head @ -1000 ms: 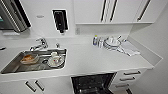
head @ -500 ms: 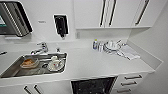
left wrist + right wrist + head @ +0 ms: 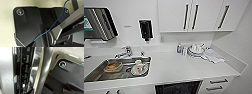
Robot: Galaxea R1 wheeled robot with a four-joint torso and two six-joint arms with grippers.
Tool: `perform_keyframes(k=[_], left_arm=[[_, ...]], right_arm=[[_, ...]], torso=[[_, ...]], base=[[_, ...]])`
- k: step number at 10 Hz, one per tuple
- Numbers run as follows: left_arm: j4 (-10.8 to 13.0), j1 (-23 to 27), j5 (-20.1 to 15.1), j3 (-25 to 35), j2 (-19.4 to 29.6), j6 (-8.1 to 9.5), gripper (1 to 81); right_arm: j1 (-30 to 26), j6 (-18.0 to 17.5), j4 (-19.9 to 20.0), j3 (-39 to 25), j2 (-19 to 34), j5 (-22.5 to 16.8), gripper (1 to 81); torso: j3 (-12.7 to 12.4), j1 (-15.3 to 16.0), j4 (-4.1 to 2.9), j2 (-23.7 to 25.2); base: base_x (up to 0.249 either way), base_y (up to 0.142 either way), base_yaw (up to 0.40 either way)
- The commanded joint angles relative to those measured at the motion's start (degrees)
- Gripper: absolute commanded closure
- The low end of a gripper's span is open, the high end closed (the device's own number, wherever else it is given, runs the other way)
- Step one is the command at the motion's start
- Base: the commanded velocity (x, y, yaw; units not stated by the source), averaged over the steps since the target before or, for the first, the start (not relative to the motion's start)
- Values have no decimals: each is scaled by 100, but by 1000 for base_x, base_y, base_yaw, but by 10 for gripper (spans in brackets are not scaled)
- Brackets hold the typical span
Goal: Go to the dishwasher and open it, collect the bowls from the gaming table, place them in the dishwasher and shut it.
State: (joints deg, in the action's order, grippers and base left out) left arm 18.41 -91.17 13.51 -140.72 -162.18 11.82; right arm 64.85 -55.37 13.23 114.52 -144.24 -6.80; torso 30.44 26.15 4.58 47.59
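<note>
The dishwasher (image 3: 178, 88) is a dark opening under the white counter (image 3: 184, 68), with white drawers (image 3: 216, 84) to its right. In the right wrist view its steel handle bar (image 3: 43, 70) passes very close to the camera. Beside the bar runs a dark control strip (image 3: 23, 68) with small white lettering. My right arm is right at that handle; whether anything grips it is hidden. The left wrist view looks down past the robot's own dark plate onto pale floor (image 3: 6, 22). The gaming table and its bowls are out of view.
A steel sink (image 3: 116, 70) with a tap (image 3: 125, 52) and used dishes (image 3: 137, 68) lies left of the dishwasher. Stacked plates (image 3: 196, 50), small bottles (image 3: 179, 48) and a cloth (image 3: 214, 57) sit at the counter's back right. White wall cabinets (image 3: 191, 15) hang above.
The whole head picture has slid down a little, so the camera has moved. Less of the dark dishwasher opening shows at the lower edge than a second ago.
</note>
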Motion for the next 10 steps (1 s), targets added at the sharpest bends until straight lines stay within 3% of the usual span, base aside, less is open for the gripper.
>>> perform_keyframes(k=[1,3,6,10], left_arm=[[-13,60,-287,36,116,-5,10],[-13,60,-314,35,124,-5,10],[-4,60,-331,35,124,-5,10],[-4,60,-331,35,116,-5,10]], right_arm=[[-828,-44,513,-449,95,-146,10],[-1074,-44,672,-571,15,-129,10],[-1505,-44,752,-1466,322,381,10],[-1505,0,734,-1679,428,390,10]], torso=[[0,-26,0,-41],[0,129,0,227],[-2,168,0,278],[-2,172,0,280]], base=[[0,0,0],[0,0,0],[0,0,0],[0,0,0]])
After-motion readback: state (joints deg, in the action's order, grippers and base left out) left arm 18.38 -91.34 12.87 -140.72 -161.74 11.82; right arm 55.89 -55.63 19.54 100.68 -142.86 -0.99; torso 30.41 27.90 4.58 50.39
